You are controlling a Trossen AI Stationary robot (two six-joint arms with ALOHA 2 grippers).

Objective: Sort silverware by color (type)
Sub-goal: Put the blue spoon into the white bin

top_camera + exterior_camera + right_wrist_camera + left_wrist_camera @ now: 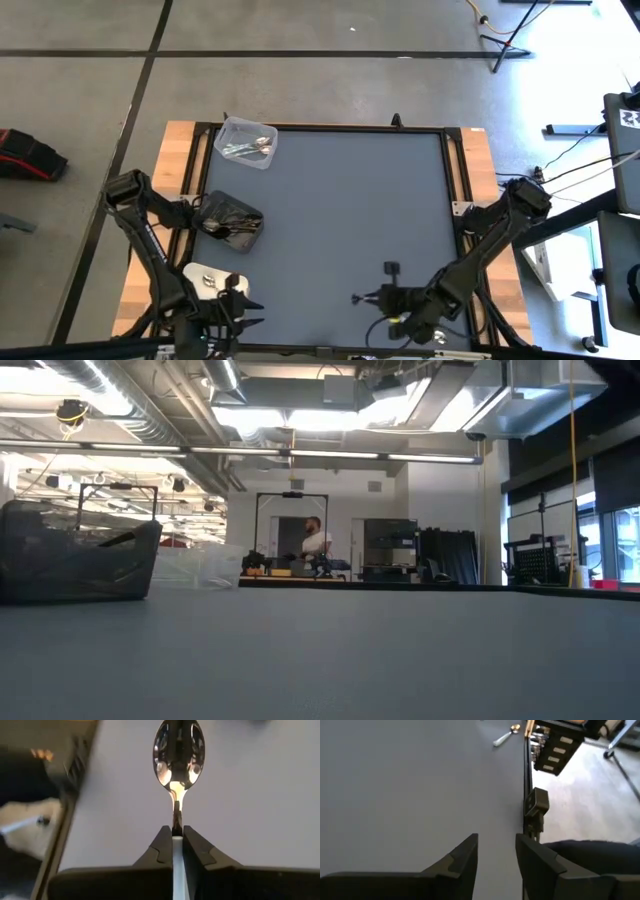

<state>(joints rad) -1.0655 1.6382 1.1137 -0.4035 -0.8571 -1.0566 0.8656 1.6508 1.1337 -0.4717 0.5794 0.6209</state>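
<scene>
Right gripper (173, 836) clamps silver spoon (178, 746) handle, clear only in wrist view.

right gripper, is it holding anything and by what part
Yes. The right gripper is shut on a silver spoon, pinching its handle just below the bowl. The left gripper is open and holds nothing.

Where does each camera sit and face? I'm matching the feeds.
High: overhead, straight down; table, both arms.
Low: table height, level into the room; dark container, no arm.
Left wrist: past left gripper, open, along the table edge.
Right wrist: right gripper shut on silver spoon.
Shared: high also shows the dark container.
</scene>
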